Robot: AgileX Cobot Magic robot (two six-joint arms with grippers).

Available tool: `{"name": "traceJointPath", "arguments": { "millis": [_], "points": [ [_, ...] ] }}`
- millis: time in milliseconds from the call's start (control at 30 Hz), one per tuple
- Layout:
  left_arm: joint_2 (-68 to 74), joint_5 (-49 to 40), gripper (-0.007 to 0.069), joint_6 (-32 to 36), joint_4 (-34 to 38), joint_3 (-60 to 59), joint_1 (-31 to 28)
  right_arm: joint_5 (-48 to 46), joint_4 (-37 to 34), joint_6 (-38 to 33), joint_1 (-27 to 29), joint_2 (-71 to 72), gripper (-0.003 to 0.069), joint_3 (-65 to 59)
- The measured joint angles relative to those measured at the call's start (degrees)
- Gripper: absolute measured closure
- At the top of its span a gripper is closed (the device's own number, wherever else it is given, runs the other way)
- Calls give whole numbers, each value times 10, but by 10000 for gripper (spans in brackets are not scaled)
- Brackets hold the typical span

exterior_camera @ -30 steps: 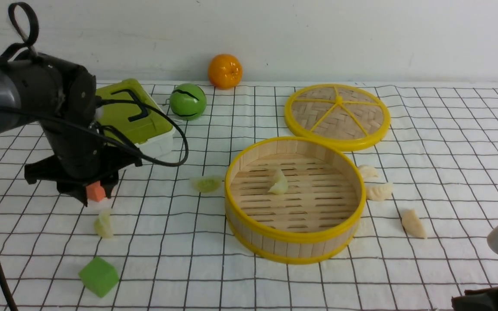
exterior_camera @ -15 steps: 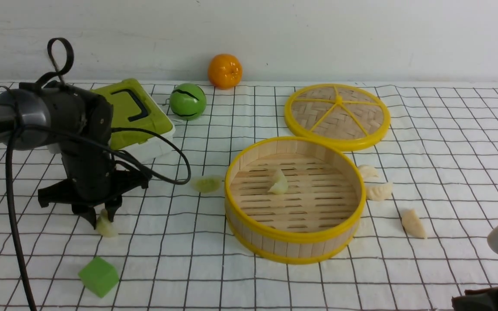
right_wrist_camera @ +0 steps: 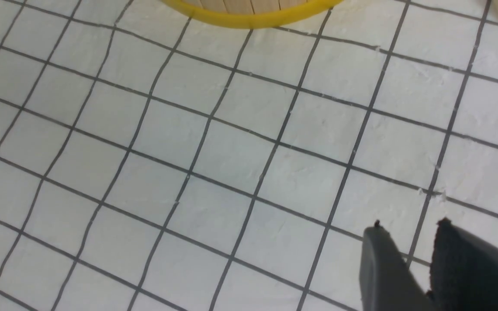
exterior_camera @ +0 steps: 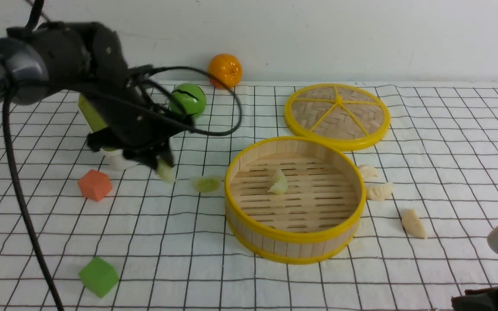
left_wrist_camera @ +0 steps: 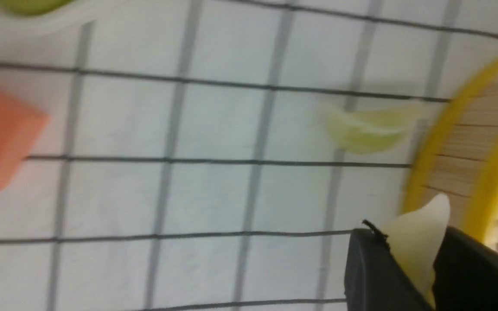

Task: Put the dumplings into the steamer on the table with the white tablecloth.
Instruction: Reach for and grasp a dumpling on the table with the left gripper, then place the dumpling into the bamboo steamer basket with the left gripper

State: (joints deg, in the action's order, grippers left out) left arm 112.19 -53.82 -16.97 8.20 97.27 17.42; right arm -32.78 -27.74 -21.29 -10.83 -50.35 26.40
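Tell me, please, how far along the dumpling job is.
Done: one dumpling lies in the steamer. In hand: the left hand grips a pale green dumpling short of the rim. Left: one green dumpling and three cream dumplings on the cloth.

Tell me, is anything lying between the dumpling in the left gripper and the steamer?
One thing: another green dumpling lies on the cloth between the held dumpling and the steamer, close to its wall. It is low, and the left gripper holds its dumpling above the cloth, so it can probably pass over.
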Motion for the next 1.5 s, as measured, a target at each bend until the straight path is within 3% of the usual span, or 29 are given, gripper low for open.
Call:
{"name": "traceJointPath", "arguments": {
  "millis": [200,267,367,567,1000,1300,1500],
  "points": [
    [52,-26,460,5,-3,133,122,0,0,0,0,0,481,0],
    [68,-34,460,5,-16,157,138,0,0,0,0,0,481,0],
    [127,-71,462,9,-98,230,173,-2,-2,0,0,0,481,0],
    [179,-85,463,9,-192,257,173,-9,-4,0,0,0,475,0],
    [226,-6,468,39,-201,257,173,-10,-4,0,0,0,467,0],
    [224,-32,242,39,-211,259,173,-10,-2,0,0,0,459,0],
    [162,-116,220,48,-234,290,172,-10,-2,0,0,0,455,0]
  ]
}}
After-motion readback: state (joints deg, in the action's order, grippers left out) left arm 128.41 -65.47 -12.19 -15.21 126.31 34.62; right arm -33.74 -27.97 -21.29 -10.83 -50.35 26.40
